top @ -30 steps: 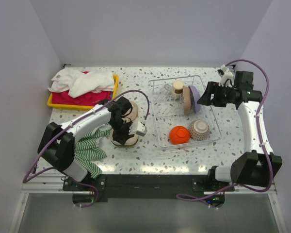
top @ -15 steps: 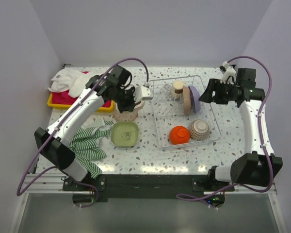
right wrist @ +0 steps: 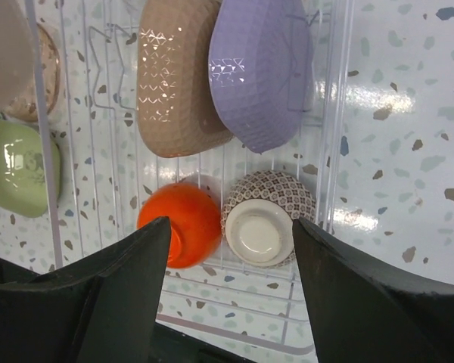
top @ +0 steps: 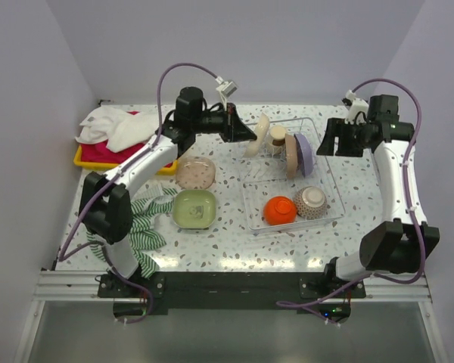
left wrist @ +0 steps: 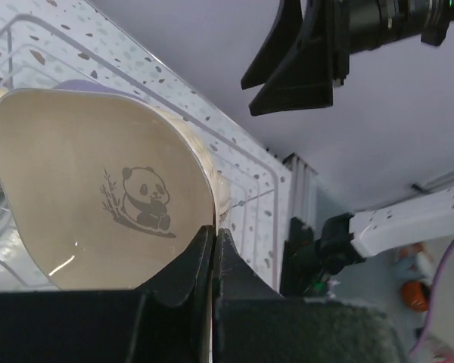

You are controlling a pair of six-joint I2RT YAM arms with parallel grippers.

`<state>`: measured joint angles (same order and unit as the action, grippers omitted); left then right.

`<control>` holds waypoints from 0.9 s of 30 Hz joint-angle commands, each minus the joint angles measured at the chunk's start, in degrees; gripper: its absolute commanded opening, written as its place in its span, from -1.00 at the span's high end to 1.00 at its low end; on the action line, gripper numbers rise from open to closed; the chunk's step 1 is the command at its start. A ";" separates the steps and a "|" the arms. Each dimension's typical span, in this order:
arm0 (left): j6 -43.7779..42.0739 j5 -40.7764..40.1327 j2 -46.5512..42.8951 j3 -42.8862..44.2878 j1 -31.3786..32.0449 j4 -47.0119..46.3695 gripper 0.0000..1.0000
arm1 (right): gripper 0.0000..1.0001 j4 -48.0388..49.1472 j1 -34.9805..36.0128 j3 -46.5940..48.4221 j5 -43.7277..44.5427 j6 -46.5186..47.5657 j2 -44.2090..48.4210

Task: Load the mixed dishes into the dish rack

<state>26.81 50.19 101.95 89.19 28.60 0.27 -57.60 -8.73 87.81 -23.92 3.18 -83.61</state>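
The left gripper (top: 250,136) is clenched on the rim of a cream plate (top: 261,134), holding it on edge over the rear left corner of the dish rack (top: 261,178), which sits right of centre on the bench (top: 234,249). From overhead the plate is only a pale sliver. The left wrist view shows its face (left wrist: 98,181), printed with a small panda, the two fingers (left wrist: 225,261) pinched together on its lower rim and rack wires (left wrist: 246,178) behind. Whether the plate touches a wire is hard to say.

The right gripper (top: 325,142) hangs released, jaws wide apart, beside the rack's rear right corner. Its own camera looks straight down into the rack: a tan plate (right wrist: 181,76) and a lilac plate (right wrist: 261,68) stand on edge side by side, and nearer the front an orange bowl (right wrist: 183,223) and a speckled bowl (right wrist: 266,219) lie upturned, just beside each other. The overhead view shows the beige cup (top: 277,136) at the rack's rear, behind the tan plate.

Left of the rack, a brown plate (top: 196,173) and a green plate (top: 194,209) lie flat on the bench. A green striped cloth (top: 140,227) lies near the left front edge, and a yellow tray (top: 121,159) of towels (top: 125,125) fills the rear left corner.
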 commanded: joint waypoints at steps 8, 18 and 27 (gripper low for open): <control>47.19 -6.42 8.87 -4.20 -2.50 -38.51 1.00 | -0.41 -4.97 -0.06 4.39 8.27 3.50 0.91; 56.06 -13.19 11.43 -7.79 0.58 -38.50 1.00 | -0.42 -6.20 -0.06 2.45 11.79 5.61 2.84; 58.36 -15.74 14.15 -7.10 4.44 -41.58 1.00 | -0.43 -7.17 -0.06 2.28 11.97 6.14 2.67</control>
<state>82.83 36.32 114.52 80.79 31.75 -35.97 -63.46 -8.73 89.76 -12.86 8.21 -82.37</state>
